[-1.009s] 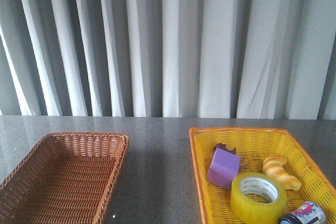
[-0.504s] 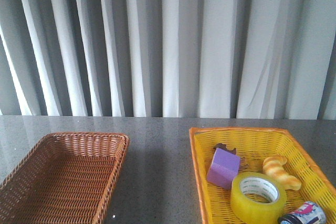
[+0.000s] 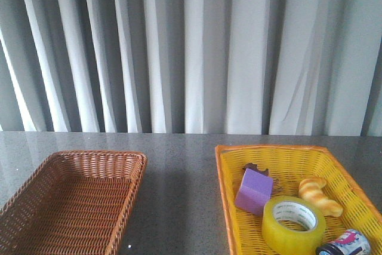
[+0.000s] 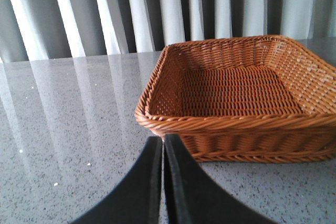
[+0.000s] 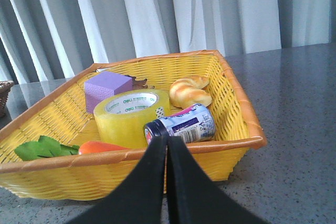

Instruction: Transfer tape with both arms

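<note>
The tape (image 3: 293, 224), a wide translucent yellow roll with a white printed core, lies flat in the yellow basket (image 3: 225, 174) at the right, just in front of the purple block (image 3: 254, 190). It also shows in the right wrist view (image 5: 129, 117). My right gripper (image 5: 167, 139) is shut and empty, outside the near rim of the yellow basket (image 5: 247, 124). My left gripper (image 4: 163, 141) is shut and empty, just outside a corner of the brown wicker basket (image 4: 157, 121). Neither arm shows in the front view.
The yellow basket also holds a croissant (image 3: 320, 195), a small lying bottle (image 5: 182, 124), a carrot (image 5: 102, 147) and green leaves (image 5: 43, 148). The brown wicker basket (image 3: 128, 198) at the left has nothing in it. Grey curtains hang behind the dark speckled table (image 3: 179, 195).
</note>
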Tool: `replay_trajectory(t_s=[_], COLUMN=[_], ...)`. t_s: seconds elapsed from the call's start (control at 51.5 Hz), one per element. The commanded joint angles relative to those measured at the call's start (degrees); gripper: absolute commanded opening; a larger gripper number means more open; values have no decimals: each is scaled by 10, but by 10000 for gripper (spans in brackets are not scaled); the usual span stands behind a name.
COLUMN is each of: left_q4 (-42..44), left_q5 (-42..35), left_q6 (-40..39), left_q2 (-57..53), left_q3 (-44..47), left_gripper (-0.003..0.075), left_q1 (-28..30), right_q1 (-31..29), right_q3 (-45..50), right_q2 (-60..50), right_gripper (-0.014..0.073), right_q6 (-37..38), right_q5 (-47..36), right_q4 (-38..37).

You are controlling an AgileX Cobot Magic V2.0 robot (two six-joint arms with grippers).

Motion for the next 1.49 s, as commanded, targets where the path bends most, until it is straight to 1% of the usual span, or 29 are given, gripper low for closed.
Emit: replay_trajectory(t_s=[0.0, 0.136, 0.291, 0.388, 0.485, 0.601, 0.66, 0.718, 0.834, 0.931, 1.067, 1.145, 1.203, 1.261, 1.319, 1.397, 1.474], left_q4=[-4, -4, -4, -4, -4, -3, 3, 29, 91, 124, 128, 127, 127, 119, 100, 55, 33], left_q5=[-73, -122, -201, -247, -297, -324, -321, -309, -241, -181, -123, -90, -72, -62, -67, -83, -92], left_q6=[-7, -7, -14, -51, -118, -208, -238, -252, -277, -302, -309, -310, -310, -311, -311, -322, -321], left_q2=[-10, -10, -10, -10, -10, -10, -9, -9, 1, 39, 112, 155, 182, 202, 213, 220, 224], left_q3=[-17, -17, -17, -17, -17, -21, -31, -51, -125, -198, -284, -321, -343, -357, -360, -360, -360], left_gripper=[-6, -6, -6, -6, -6, -6, -6, -6, -1, 13, 56, 106, 149, 214, 270, 342, 382], left_q1=[0, 0, 0, 0, 0, 0, 0, 0, 0, 0, -2, -7, -15, -24, -30, -30, -30], right_q1=[-4, -4, -4, -4, -4, -4, -5, -4, -4, -4, -4, -4, -4, -4, -4, -4, -4], right_q3=[5, 5, 5, 4, 2, -28, -63, -100, -189, -266, -347, -384, -395, -397, -395, -395, -399], right_q2=[-8, -8, -8, -8, -8, -6, 1, 19, 77, 148, 236, 277, 299, 310, 316, 321, 331], right_gripper=[-5, -5, -5, -5, -5, -5, -5, 0, 37, 113, 275, 395, 458, 508, 531, 532, 525], right_q6=[-1, -1, -1, -1, -1, -2, -12, -26, -66, -89, -123, -143, -144, -143, -141, -141, -148], right_q5=[-44, -44, -48, -49, -51, -44, -36, -14, 27, 52, 44, 23, 4, -21, -36, -35, -28], right_q4=[14, 33, 69, 92, 93, 93, 92, 85, 83, 85, 84, 87, 89, 89, 93, 99, 94])
